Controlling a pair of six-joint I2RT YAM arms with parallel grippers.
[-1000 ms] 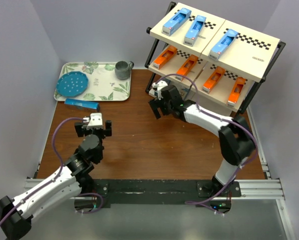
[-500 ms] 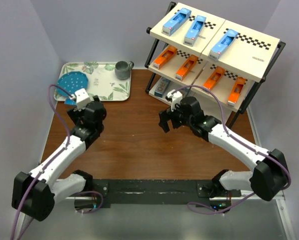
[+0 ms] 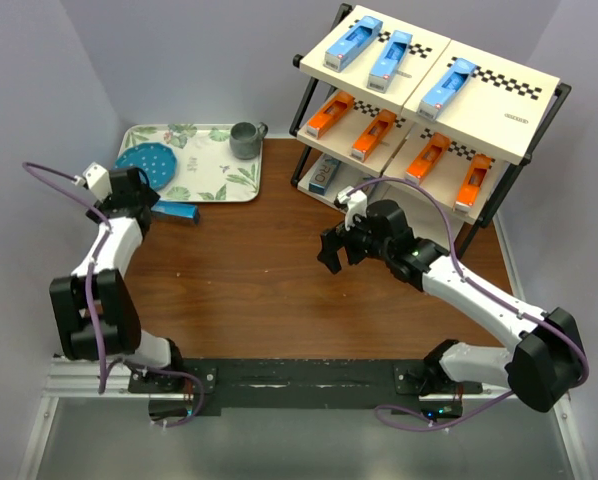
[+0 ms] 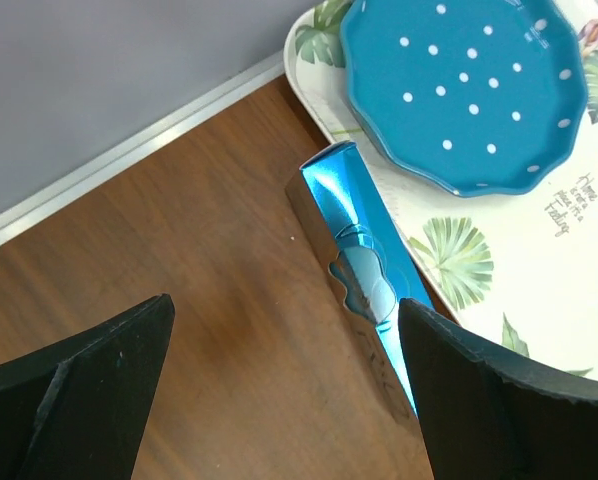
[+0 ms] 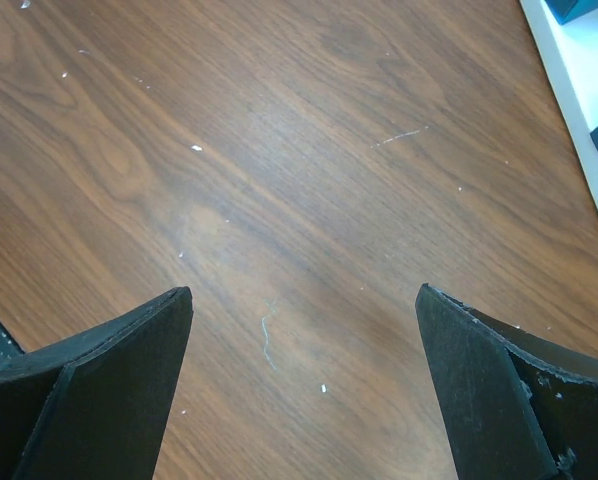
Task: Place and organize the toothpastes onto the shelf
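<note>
Left gripper (image 4: 287, 325): spread wide, empty, over blue toothpaste (image 4: 364, 255) (beside tray (image 4: 524, 300)); pickup step.
Next: lower, straddle, clamp.
Right gripper (image 5: 304, 295): spread wide, empty.

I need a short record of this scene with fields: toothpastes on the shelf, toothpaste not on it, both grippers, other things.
Shelf top tier: three light blue boxes
Middle tier: four orange boxes
Bottom tier: two grey-and-teal boxes seen
Loose: blue box on the table, along the tray edge
Left gripper: open, pointed at the blue box, not gripping
Right gripper: open, empty, over the table
On the tray: dotted blue plate, grey mug
</note>
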